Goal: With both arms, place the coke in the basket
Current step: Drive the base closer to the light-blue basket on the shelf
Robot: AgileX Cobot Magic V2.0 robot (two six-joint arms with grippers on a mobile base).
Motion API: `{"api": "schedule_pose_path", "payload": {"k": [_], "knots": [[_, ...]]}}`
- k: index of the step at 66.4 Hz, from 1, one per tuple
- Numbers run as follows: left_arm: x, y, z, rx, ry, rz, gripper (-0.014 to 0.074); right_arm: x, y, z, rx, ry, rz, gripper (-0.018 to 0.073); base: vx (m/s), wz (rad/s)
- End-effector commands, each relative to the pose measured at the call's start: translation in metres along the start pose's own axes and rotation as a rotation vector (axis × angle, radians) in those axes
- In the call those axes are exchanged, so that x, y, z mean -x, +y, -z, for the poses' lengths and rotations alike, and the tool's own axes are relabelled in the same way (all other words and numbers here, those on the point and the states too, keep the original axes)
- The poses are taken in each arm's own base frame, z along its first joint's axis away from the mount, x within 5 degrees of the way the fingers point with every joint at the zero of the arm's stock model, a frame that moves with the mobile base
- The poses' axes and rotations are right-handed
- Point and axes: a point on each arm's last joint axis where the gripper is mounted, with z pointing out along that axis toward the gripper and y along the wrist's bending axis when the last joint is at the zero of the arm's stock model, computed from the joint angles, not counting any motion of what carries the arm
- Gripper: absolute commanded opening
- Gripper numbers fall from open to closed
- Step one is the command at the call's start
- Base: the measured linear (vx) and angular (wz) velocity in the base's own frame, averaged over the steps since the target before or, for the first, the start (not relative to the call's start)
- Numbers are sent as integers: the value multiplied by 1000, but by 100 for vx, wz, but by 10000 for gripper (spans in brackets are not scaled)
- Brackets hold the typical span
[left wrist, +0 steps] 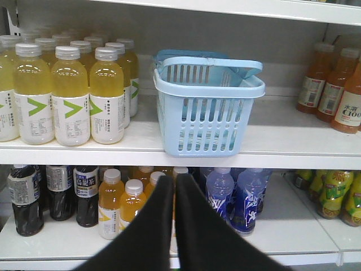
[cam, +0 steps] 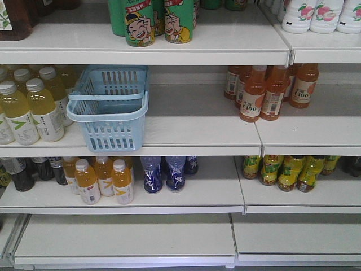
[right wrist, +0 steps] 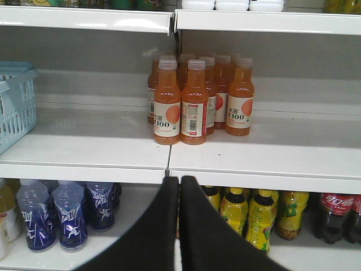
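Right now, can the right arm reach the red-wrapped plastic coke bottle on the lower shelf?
Probably yes: nothing stands before the red-wrapped plastic coke bottle, though yellow bottles stand close beside it and the right gripper is shut.

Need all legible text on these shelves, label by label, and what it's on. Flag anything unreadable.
"C100": on the white labels of the orange juice bottles.
Coke bottle: white script on the red wrap, too blurred to read.
Yellow bottles: green chevron mark; small print unreadable.
Green cans, black bottles, blue bottles: print too blurred.
Basket: no text.
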Motion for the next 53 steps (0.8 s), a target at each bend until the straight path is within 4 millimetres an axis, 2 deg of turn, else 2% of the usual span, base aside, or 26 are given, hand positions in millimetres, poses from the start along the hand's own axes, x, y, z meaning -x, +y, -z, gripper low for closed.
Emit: {"api": "schedule_pose_path", "payload": {"k": [1, 38, 44, 53], "knots": [[8, -3, 2, -35, -91, 15, -6, 5, 0, 1, -5, -87, 1, -5, 0, 0], [8, -3, 2, -35, -94, 9, -6, 5, 0, 1, -5, -87, 1, -5, 0, 0], [8, -4, 2, -48, -89, 147, -6, 5, 0, 1, -5, -87, 1, -5, 0, 0], [7, -6, 2, -88, -65, 565, -6, 5, 0, 1, -5, -87, 1, -5, 0, 0]]}}
